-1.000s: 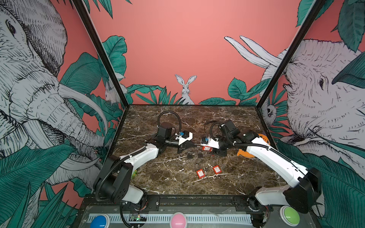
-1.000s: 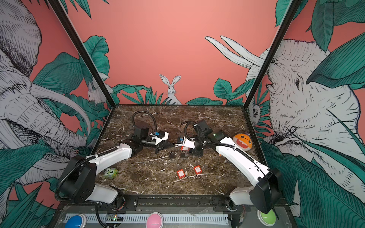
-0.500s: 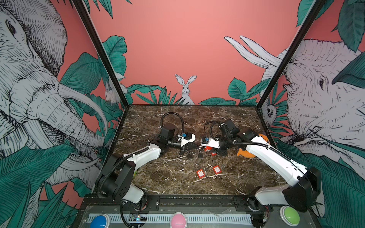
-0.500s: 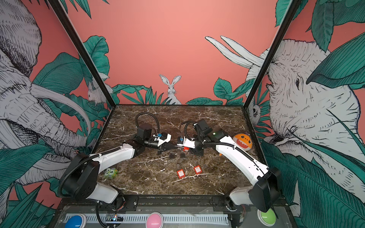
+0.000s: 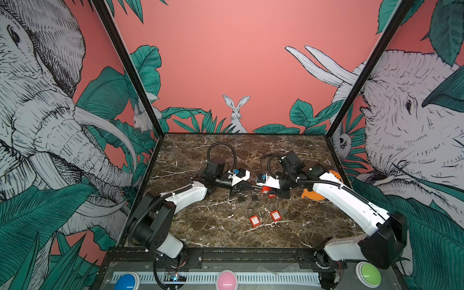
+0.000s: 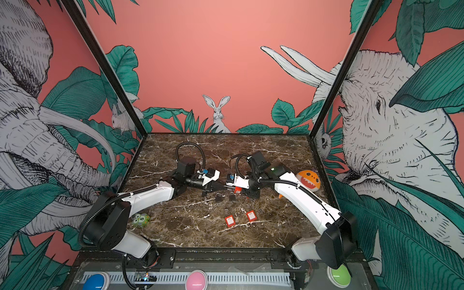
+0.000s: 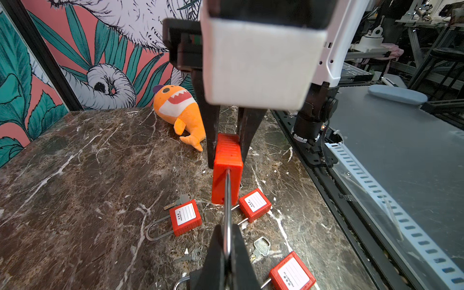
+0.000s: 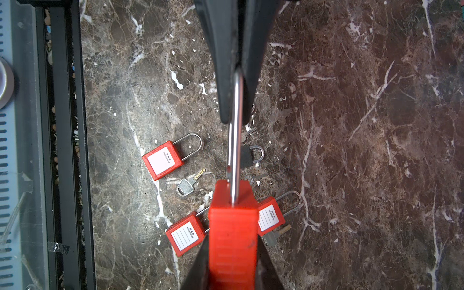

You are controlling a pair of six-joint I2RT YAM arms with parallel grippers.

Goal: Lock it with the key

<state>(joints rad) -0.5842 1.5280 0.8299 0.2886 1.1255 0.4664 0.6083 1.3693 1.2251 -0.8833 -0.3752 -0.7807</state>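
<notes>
Pinches the steel shackle [image 7: 227, 216] flat between the fully closed fingers of the left gripper [image 7: 227, 231]. Clamps the ribbed body of the red padlock [image 7: 227, 170] in the right gripper [image 8: 233, 251], drawn in narrow against both sides of the plastic. Holds that padlock lifted clear of the marble table [image 7: 88, 163], strung between the two arms near mid-table in both top views, shackle end toward the left arm. Cannot tell the seating of the shackle's free leg, seen edge-on. Differs from a second ago mostly in the right gripper: stood wider open then and is now closed on the padlock's body, while the left arm has shifted only a little toward the middle. Keeps nearly the same place on the right. Leaves every key lying on the marble, in neither gripper: a silver key [image 8: 185, 187] with a brass blade among the spare red padlocks [image 8: 163, 160], a grey-headed key [image 8: 272, 237] touching one of them, a small ringed key [image 7: 193, 255] close by. Shows a small black padlock [image 8: 248, 155] under the held shackle. Shows an orange shark plush [image 6: 308, 180] behind the right arm and a green toy [image 6: 141, 220] by the left arm, both in the same spots as before.
</notes>
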